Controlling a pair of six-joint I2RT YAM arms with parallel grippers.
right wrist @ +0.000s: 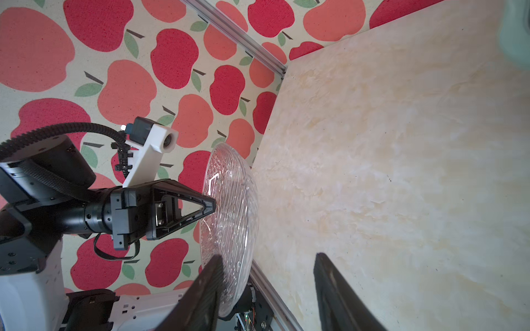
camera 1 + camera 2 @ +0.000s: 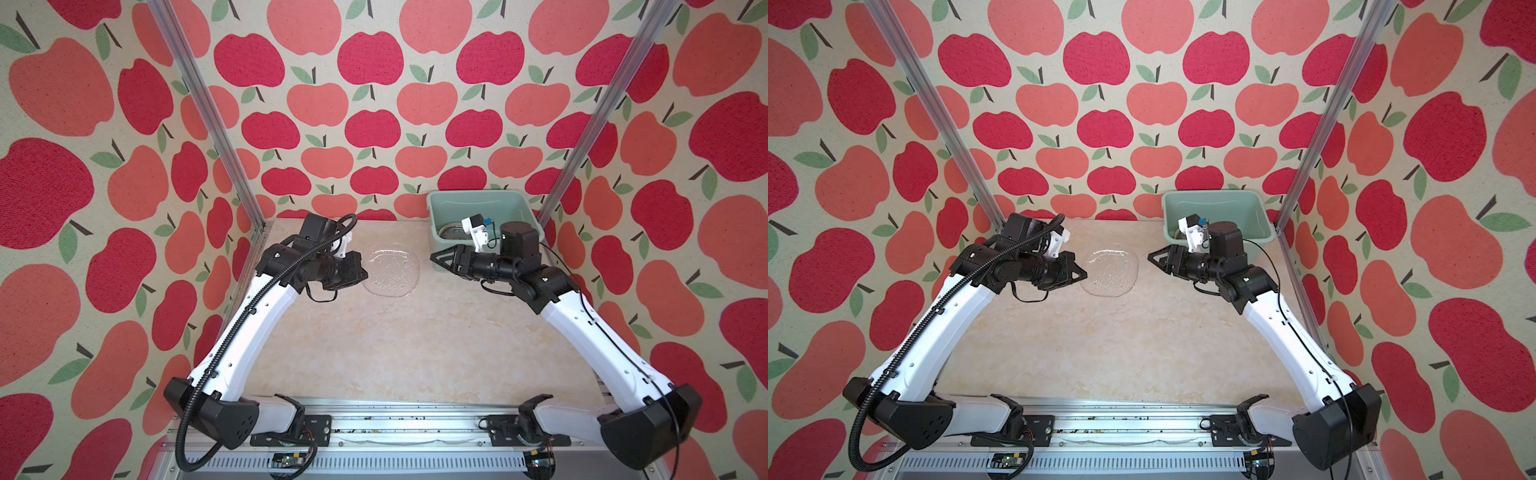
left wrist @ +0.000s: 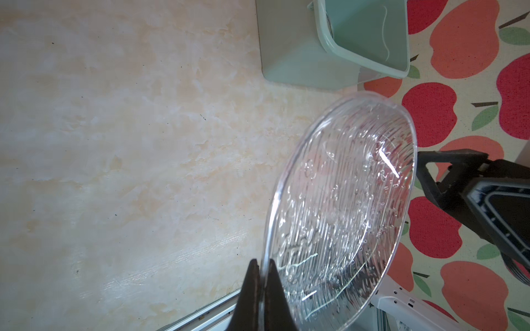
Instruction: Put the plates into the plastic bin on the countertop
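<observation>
1. Your left gripper (image 2: 365,274) is clamped on the rim of a clear glass plate (image 2: 392,270). In both top views the plate lies nearly face-up over the middle of the back of the countertop (image 2: 415,340), left of the mint-green bin (image 2: 478,194).
2. The left wrist view gives you what the top views cannot: the two fingers (image 3: 275,286) are pinched tight on the plate's thin edge (image 3: 344,206). The apple wallpaper (image 3: 464,43) shows through the ribbed glass, so the plate is up off the surface.
3. Your right gripper (image 2: 432,254) points at the plate's opposite edge. In both top views a small gap separates its tip (image 2: 1149,255) from the glass (image 2: 1111,270).
4. Only the right wrist view shows that gripper's spread – its jaws stand well apart (image 1: 268,258) with nothing between them. The plate (image 1: 229,215) sits just ahead of one finger, and the left gripper (image 1: 213,206) is seen beyond it, nipping the far rim.
5. The bin stands in the back right corner. A top view shows a dark patterned dish (image 2: 451,232) inside it, partly hidden by the right wrist camera (image 2: 476,228); the left wrist view shows mostly the bin's outer wall (image 3: 301,57) and bare inner wall.
</observation>
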